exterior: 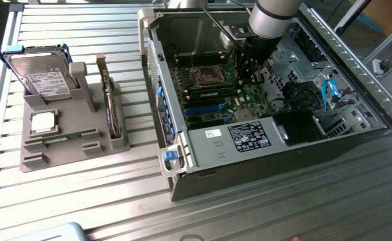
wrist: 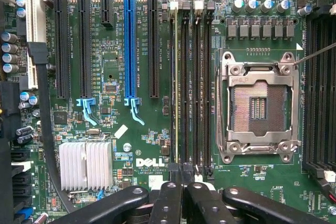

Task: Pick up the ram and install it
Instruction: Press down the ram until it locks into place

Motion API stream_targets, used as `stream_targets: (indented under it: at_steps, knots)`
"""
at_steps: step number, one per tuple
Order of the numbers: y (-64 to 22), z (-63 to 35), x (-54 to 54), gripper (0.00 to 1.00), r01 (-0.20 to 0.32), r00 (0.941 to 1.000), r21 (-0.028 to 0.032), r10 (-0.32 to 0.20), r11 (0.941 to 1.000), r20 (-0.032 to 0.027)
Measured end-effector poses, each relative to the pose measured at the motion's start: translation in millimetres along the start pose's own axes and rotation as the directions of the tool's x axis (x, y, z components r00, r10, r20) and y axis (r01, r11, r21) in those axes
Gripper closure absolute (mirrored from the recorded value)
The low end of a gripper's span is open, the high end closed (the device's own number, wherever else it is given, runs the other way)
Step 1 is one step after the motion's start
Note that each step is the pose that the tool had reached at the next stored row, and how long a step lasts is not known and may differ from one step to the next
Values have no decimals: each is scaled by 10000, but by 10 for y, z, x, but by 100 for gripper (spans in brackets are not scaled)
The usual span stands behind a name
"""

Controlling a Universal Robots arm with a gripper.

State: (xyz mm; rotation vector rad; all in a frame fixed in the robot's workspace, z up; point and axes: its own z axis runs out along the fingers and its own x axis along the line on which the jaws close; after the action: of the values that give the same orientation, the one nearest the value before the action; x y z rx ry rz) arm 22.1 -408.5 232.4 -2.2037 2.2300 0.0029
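Motherboard [wrist: 115,129] seen from straight above, with my pincer [wrist: 181,190] at its edge, black fingers [wrist: 169,203] pressed together with no gap between the tips. The silver socket [wrist: 258,109] sits open in its metal frame. Just beside the socket runs a bank of long black slots [wrist: 195,87]. On the side of that bank farthest from the socket, the ram [wrist: 176,87] stands edge-on in a slot, a thin green line along its length. My closed fingertips sit at one end of that line of slots, farther from the socket than the slots' middle. I cannot tell whether they pinch the ram or only rest over it. Beyond the ram, farther again from the socket, is a blue slot [wrist: 129,45] among black ones, and a ribbed silver heatsink [wrist: 85,165]. In the exterior view my arm [exterior: 270,20] reaches down into the open case [exterior: 157,65], ending just beside the socket [exterior: 205,76], and the ram [exterior: 208,93] shows as a dark green strip next to it. Well apart from the socket, outside the case toward the exterior view's left, a grey holder [exterior: 82,145] stands on the ribbed metal table [exterior: 263,211]. It carries a drive [exterior: 41,75], an upright card [exterior: 109,108] and a second stick [exterior: 65,136] standing on its edge.
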Motion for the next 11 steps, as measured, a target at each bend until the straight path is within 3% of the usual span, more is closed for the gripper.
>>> stream_targets:
  at_steps: [11]
  knots:
    - [0,15,0,90,0,10000,1,0,10000,-2]
